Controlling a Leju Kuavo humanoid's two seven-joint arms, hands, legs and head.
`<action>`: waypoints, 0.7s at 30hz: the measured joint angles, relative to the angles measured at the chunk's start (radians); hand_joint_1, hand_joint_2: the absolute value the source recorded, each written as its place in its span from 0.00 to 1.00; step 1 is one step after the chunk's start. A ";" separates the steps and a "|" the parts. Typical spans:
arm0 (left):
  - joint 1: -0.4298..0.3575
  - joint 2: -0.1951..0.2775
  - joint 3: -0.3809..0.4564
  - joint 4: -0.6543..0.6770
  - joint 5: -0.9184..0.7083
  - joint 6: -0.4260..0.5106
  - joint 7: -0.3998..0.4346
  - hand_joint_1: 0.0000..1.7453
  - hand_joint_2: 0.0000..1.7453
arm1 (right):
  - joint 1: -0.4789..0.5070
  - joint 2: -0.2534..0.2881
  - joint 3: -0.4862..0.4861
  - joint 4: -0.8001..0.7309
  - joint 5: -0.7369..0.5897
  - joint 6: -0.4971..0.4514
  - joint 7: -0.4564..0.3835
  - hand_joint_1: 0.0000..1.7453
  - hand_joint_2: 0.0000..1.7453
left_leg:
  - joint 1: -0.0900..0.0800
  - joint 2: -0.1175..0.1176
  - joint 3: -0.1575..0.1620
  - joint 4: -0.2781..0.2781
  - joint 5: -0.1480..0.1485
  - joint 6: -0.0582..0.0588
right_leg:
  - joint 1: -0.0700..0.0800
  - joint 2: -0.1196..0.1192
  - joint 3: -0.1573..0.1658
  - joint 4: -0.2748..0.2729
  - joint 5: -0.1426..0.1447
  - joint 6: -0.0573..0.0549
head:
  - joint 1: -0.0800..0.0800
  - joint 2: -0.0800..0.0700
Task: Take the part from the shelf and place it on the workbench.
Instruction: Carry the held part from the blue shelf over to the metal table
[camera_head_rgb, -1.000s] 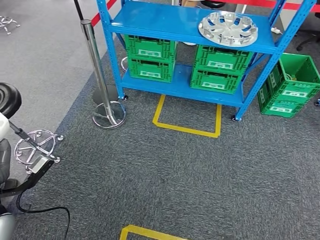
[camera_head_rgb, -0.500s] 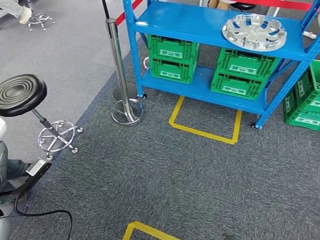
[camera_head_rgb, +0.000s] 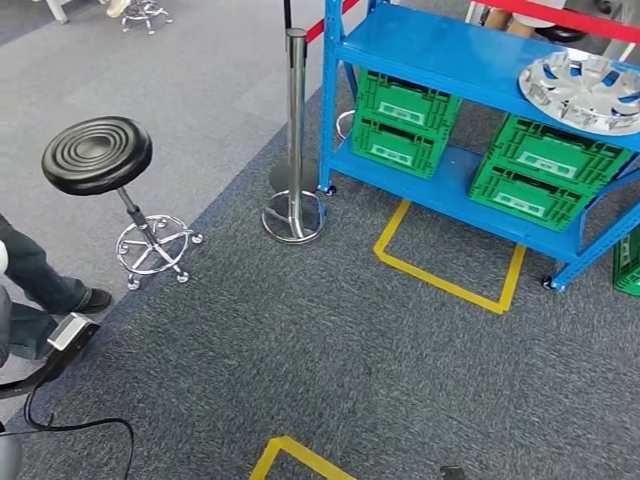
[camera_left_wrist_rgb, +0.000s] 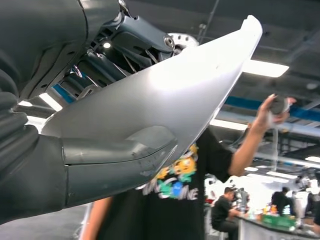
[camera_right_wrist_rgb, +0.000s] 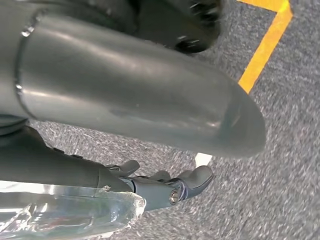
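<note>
- Shelf: blue, two decks, toward the right of the head view, off-centre and near.
- Crates: green, stacked on the lower deck.
- Stool: black seat, chrome base, well left of the shelf.
- Post: chrome, just beside the shelf's left upright.
- Part: silver wheel cover, flat on the top deck at its right end, cut by the picture's edge, not yet taken.
- Person: dark shirt, one arm raised, close behind the left hand.
- Left hand: thumb laid along a silver curved surface, dark fingers behind it. Held thing or the robot's own shell: cannot tell, nor released or clenched.
- Right hand: fingers stretched over carpet, a pale glossy shape beside them. Grasp cannot tell.
- Tape box: yellow, on the carpet in front of the shelf.
- Cable: black, looping near the robot's left side.
- Risks, as judged: snagged foot on the cable, a brush against post or person, a stop outside the tape box leaving the part beyond reach at the far end, and a flat rim slipping from the fingers.
- Views: head gives shelf, part and route. Left wrist adds the person and ceiling lights, right wrist the carpet and tape under that hand.
</note>
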 joint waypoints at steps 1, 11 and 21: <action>0.000 0.000 0.000 0.000 0.000 0.000 0.000 1.00 1.00 | 0.001 0.000 0.000 0.000 0.000 0.000 0.001 0.00 0.00 | -0.001 -0.009 -0.001 0.000 0.000 0.002 | 0.000 0.010 -0.036 0.073 -0.028 0.001 | 0.001 0.000; 0.004 -0.001 0.002 0.000 0.000 -0.002 0.000 1.00 1.00 | 0.001 0.000 0.000 0.000 0.004 -0.001 0.004 0.00 0.00 | 0.001 -0.100 -0.011 0.005 0.009 -0.026 | -0.001 0.072 0.058 -0.169 0.122 -0.028 | -0.001 0.000; 0.000 0.002 0.007 0.000 0.001 -0.004 0.000 1.00 1.00 | 0.001 0.003 0.000 0.000 0.006 -0.001 0.005 0.00 0.00 | 0.004 0.011 -0.059 0.138 -0.038 -0.049 | 0.001 -0.030 0.069 -0.180 0.122 -0.042 | -0.009 0.000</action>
